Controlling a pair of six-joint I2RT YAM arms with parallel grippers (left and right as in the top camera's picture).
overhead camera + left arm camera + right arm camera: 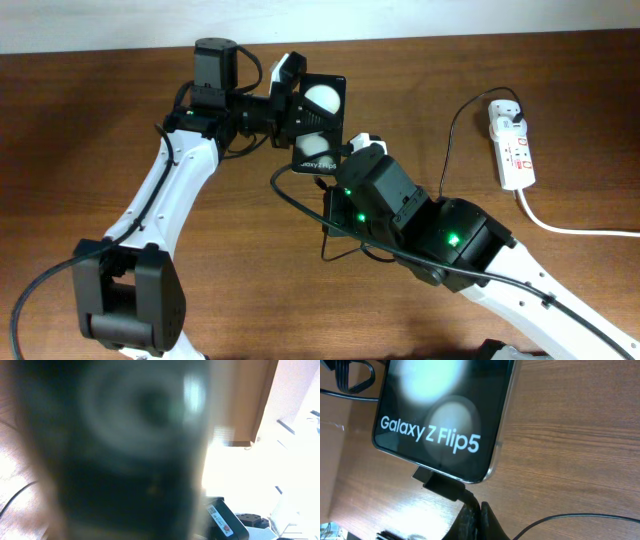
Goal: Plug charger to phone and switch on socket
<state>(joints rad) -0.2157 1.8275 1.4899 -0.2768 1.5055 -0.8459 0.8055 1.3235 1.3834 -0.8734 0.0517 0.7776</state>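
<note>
The phone (320, 120) is black with two white discs on its back and is held tilted above the table. My left gripper (287, 108) is shut on its left edge. In the left wrist view the phone (125, 445) is a dark blur over the left and middle of the frame, and the fingers are hidden. In the right wrist view the phone (445, 410) reads "Galaxy Z Flip5". My right gripper (475, 515) is shut on the charger cable just behind its black plug (442, 485). The plug tip meets the phone's bottom edge. The socket (513, 145) lies at the far right with the white adapter (505, 112) plugged in.
The thin black cable (452, 135) runs from the adapter down under my right arm (440, 235). A thick white cord (570, 228) leaves the socket toward the right edge. The table is brown wood.
</note>
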